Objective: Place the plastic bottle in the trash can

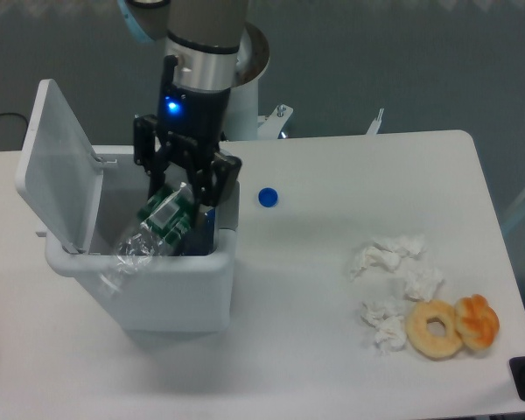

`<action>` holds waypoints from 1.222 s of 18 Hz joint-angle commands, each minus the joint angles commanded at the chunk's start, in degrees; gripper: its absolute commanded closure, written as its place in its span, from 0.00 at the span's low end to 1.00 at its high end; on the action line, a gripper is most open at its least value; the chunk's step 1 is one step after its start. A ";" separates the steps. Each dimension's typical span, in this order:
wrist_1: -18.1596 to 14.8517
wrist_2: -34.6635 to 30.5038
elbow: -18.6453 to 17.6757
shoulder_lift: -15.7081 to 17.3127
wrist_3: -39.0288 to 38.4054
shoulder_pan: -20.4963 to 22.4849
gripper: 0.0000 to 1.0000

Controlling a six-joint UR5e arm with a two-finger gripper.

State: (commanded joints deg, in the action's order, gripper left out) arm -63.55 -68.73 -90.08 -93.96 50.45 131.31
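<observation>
Plastic bottle (155, 229): hanging tilted, neck down, over the open trash can (171, 280), its lower end overlapping the front rim. Pincer (182, 194): opening around the green-labelled upper body. Advice: centre it over the opening before letting go, avoiding rim and raised lid (57, 166).

Non-task items on the white worktop (332, 350): blue cap (267, 198) just right of the hand (182, 179); crumpled tissues (394, 280) well right; two doughnuts (453, 326) farthest right, touching.
</observation>
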 joint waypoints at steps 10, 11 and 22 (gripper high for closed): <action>-0.17 -0.26 -0.36 0.79 0.53 -0.35 0.04; 0.00 -0.35 -0.36 1.05 0.53 -0.35 0.00; 1.67 0.00 2.80 0.44 3.51 15.36 0.00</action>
State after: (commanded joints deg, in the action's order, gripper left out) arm -61.88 -68.73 -87.28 -93.51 53.96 146.67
